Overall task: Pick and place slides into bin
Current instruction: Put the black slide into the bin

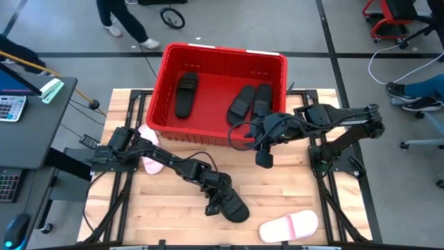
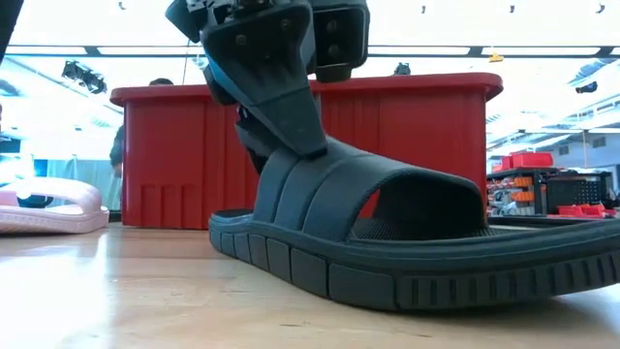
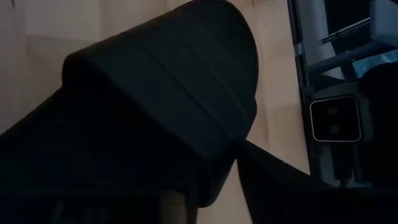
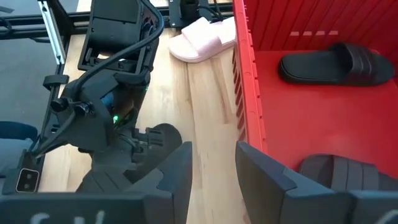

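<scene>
A black slide [image 1: 234, 208] lies on the table near its front edge and fills the low view [image 2: 387, 233]. My left gripper [image 1: 216, 198] is down on its wide strap and shut on it. My right gripper [image 1: 263, 158] hangs open and empty over the table, just in front of the red bin's near wall [image 4: 249, 93]. The red bin [image 1: 223, 50] stands at the table's far side with three black slides [image 1: 186, 94] [image 1: 241, 101] [image 1: 262, 98] flat on its floor. One pink slide [image 1: 288, 226] lies at the front right. Another [image 1: 148, 158] lies at the left, partly under my left arm. My left gripper holds the black slide by its strap [image 2: 320, 174], at the strap's edge. One finger [image 2: 281, 97] lies on the strap's outer face, coming from above and slanting down. The other finger is hidden behind it. The slide's sole [image 2: 291, 262] is on the table.
The left pink slide also shows in the low view [image 2: 48, 208] and the right wrist view [image 4: 202, 37]. My left arm's base [image 4: 191, 14] stands at the table's left edge. Bare wood lies between the bin and the front edge. A person's legs [image 1: 125, 24] show beyond the table.
</scene>
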Controlling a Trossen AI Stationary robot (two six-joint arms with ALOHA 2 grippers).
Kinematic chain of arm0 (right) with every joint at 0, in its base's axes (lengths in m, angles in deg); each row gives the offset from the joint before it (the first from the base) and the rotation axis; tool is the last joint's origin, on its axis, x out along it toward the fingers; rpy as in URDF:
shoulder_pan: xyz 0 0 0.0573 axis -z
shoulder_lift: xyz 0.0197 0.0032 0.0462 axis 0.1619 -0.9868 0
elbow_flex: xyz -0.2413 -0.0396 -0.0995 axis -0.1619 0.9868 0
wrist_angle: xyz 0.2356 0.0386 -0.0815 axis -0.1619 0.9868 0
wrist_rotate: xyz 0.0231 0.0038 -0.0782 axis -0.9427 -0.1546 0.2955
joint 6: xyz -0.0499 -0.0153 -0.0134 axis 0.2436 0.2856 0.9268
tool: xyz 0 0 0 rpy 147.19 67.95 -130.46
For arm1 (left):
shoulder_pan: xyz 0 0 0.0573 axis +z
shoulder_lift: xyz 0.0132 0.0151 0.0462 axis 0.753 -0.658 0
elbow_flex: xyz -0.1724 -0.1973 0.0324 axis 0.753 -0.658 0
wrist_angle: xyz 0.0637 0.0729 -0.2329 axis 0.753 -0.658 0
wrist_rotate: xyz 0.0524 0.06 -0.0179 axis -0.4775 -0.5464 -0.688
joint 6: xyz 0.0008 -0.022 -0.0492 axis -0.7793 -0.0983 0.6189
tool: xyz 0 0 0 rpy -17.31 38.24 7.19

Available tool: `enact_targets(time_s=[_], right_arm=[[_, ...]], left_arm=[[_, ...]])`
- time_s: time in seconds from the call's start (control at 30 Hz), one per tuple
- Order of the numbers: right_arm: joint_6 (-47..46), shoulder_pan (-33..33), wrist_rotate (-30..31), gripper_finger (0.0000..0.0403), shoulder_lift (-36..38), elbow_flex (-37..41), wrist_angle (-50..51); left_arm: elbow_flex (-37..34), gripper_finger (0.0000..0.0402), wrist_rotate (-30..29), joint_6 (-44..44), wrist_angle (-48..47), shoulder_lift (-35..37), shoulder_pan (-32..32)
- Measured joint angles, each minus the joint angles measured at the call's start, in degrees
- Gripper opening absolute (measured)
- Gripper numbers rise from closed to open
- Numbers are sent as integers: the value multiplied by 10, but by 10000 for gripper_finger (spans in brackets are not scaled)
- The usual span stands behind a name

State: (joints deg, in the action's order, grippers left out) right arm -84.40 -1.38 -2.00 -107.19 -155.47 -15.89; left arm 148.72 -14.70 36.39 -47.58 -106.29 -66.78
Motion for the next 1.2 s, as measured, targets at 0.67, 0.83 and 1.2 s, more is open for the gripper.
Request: enact_targets(time_s=[0.67,0.83,1.2], right_arm=[[0,0,0,128,0,0,0],[-13,0,0,128,0,0,2],[-26,0,0,128,0,0,15]], left_arm=[[35,12,55,30,-87,48,-55],[77,12,14,22,-172,79,-81],[263,12,-267,-31,-433,156,-130]])
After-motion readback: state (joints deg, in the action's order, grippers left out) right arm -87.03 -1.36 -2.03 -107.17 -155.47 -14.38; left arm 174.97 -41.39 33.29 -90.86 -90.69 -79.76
